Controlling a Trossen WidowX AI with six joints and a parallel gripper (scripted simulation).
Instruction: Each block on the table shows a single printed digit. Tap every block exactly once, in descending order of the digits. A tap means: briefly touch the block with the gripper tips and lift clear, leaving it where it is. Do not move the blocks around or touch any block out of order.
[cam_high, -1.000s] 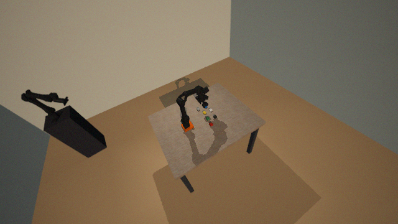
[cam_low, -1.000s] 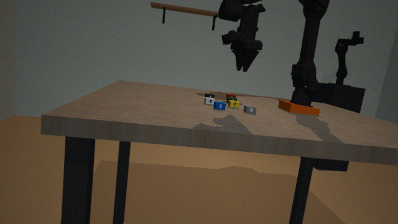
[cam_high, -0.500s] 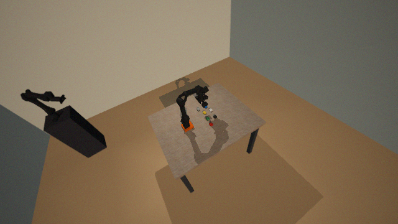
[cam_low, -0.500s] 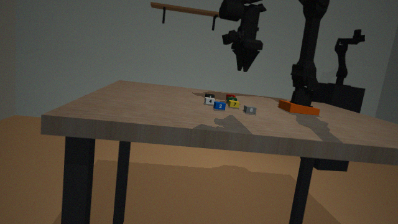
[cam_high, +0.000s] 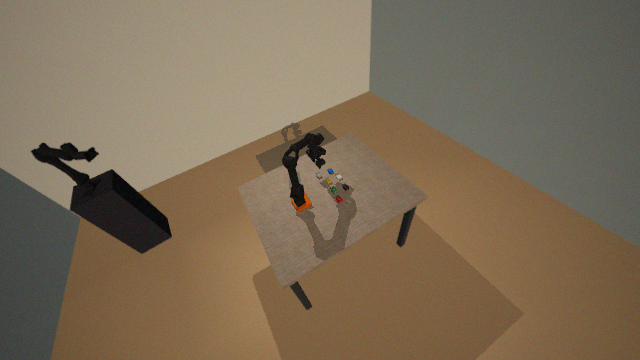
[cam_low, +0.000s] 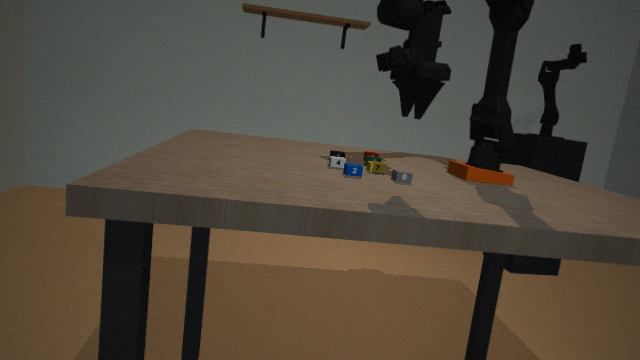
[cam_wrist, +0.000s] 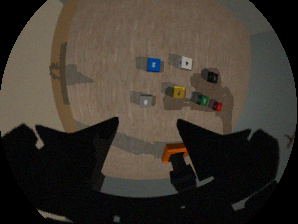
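Well, claw (cam_low: 416, 111) open above blocks (cam_low: 367, 166)

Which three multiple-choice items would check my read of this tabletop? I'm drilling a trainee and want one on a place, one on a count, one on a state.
1. Where is the claw?
A. High above the table, touching no block
B. Resting on the blue block
C. Beside the table leg, below the top

2. How many blocks lie on the table?
A. Three
B. Seven
C. Twelve

3. How does the claw stand?
A. Shut on the yellow block
B. Shut on nothing
C. Open and holding nothing

Right letters: A, since the exterior view shows the claw hanging well above the cluster; B, since the wrist view shows blue, white, black, grey, yellow, green and red; C, since its fingers are spread with only the table between them.
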